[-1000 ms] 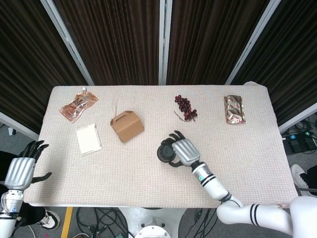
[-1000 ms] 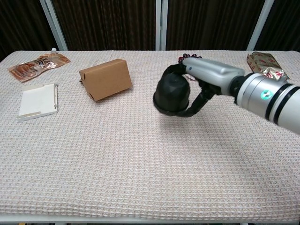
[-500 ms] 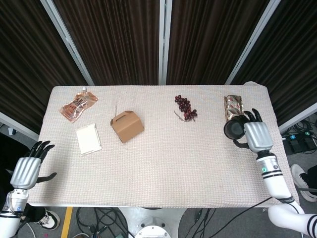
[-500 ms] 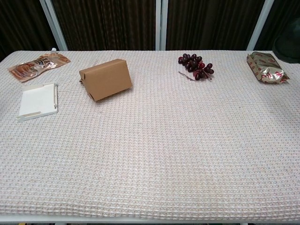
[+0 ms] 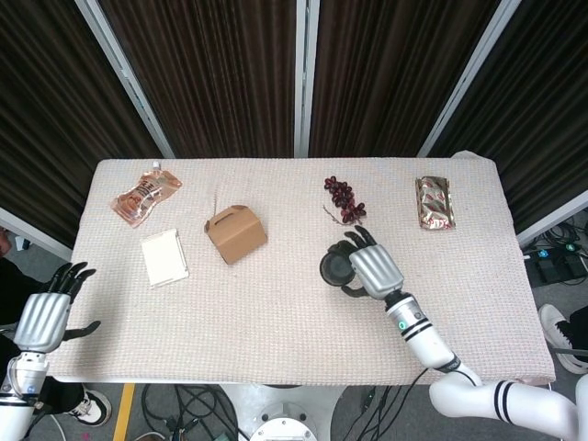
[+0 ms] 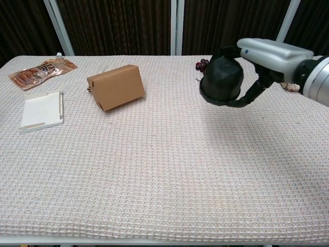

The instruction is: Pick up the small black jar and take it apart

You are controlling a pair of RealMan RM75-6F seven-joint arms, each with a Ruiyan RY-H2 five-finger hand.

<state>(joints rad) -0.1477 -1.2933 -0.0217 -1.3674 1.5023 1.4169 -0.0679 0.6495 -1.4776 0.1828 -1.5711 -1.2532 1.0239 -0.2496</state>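
Note:
My right hand [image 5: 370, 271] [image 6: 262, 59] grips the small black jar [image 5: 336, 268] [image 6: 221, 81] and holds it in the air above the table's middle right, in front of the grapes. Its dark fingers wrap around the jar's sides. In the chest view the jar hangs well above the cloth and casts a shadow below. My left hand [image 5: 44, 314] hovers off the table's front left corner with its fingers spread and nothing in it; the chest view does not show it.
On the woven cloth table [image 5: 276, 312] lie a brown cardboard box [image 5: 235, 233] [image 6: 116, 86], a white flat case [image 5: 164, 257] [image 6: 42, 110], an orange pouch [image 5: 145, 195] [image 6: 42, 70], dark grapes [image 5: 344, 199] and a gold foil packet [image 5: 435, 202].
My right hand swung with the jar from the far right edge back toward the table's middle right and re-entered the chest view. My left hand shifted only slightly.

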